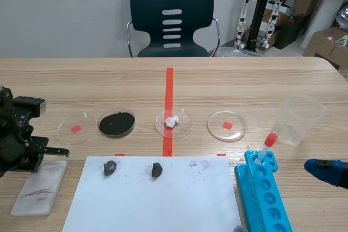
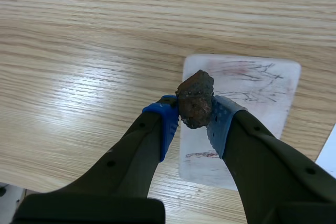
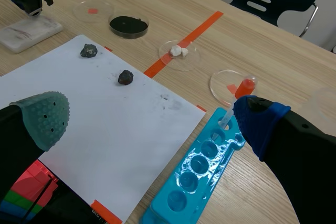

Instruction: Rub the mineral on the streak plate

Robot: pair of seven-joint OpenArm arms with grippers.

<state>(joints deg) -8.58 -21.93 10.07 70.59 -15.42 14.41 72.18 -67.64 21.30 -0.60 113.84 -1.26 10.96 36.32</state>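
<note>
The left gripper [image 2: 193, 123] pinches a dark, brownish rock [image 2: 195, 97] between its blue pads [image 2: 168, 124], one on each side. Most of the rock juts beyond the tips, probably so that bare stone rather than rubber meets the plate. It hangs over the white streak plate [image 2: 268, 85], which lies near the tabletop's near left corner, just beside the left edge of the sheet of paper [image 1: 163, 199]. Faint reddish and grey marks cross the plate.

Whether the rock touches the plate cannot be told: the wrist view looks down past it, and in the scene view the arm hides it.

The right gripper [image 3: 151, 121] sits near the tabletop's right edge, beside the blue well tray [image 3: 202, 166], fingers spread wide and empty, out of the way. The scene view cuts off all but the fingertips. A grey rock [image 1: 110, 167] and a black rock [image 1: 157, 169] rest near the paper's far edge.
</note>
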